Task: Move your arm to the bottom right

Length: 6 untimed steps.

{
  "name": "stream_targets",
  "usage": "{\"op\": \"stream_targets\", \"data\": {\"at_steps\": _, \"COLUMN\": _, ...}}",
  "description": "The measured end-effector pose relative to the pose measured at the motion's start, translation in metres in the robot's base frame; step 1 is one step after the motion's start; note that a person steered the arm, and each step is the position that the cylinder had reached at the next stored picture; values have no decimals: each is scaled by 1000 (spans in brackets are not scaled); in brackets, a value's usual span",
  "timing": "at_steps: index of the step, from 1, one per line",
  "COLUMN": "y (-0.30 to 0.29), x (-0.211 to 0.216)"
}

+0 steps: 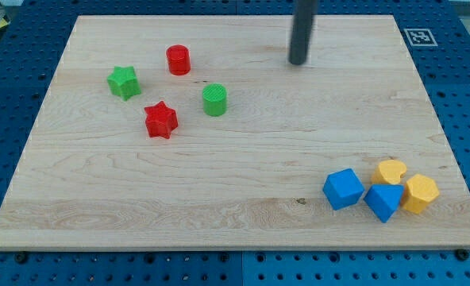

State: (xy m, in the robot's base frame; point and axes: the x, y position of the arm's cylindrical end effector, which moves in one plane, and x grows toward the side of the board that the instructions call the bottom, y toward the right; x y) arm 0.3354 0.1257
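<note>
My tip (pixel 298 61) is the lower end of a dark rod that comes down from the view's top, right of centre. It is moving just over the wooden board (pixel 243 206) near its top edge, touching no block. The nearest block is a green cylinder (pixel 214 100) to its lower left. At the view's bottom right lies a cluster: a blue cube (pixel 343 189), a blue block (pixel 383 201), a yellow heart (pixel 391 171) and a yellow block (pixel 420 193). The cluster is far below and right of my tip.
At the view's upper left stand a red cylinder (pixel 178 59), a green star (pixel 124 82) and a red star (pixel 160 120). A black-and-white marker tag (pixel 419 36) sits at the board's top right corner. A blue pegboard (pixel 465 95) surrounds the board.
</note>
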Motion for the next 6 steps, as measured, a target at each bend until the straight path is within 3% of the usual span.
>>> {"op": "stream_targets", "data": {"at_steps": 3, "y": 144, "x": 199}}
{"op": "stream_targets", "data": {"at_steps": 4, "y": 149, "x": 250}}
{"op": "stream_targets", "data": {"at_steps": 5, "y": 146, "x": 281}}
{"op": "stream_targets", "data": {"at_steps": 6, "y": 145, "x": 280}}
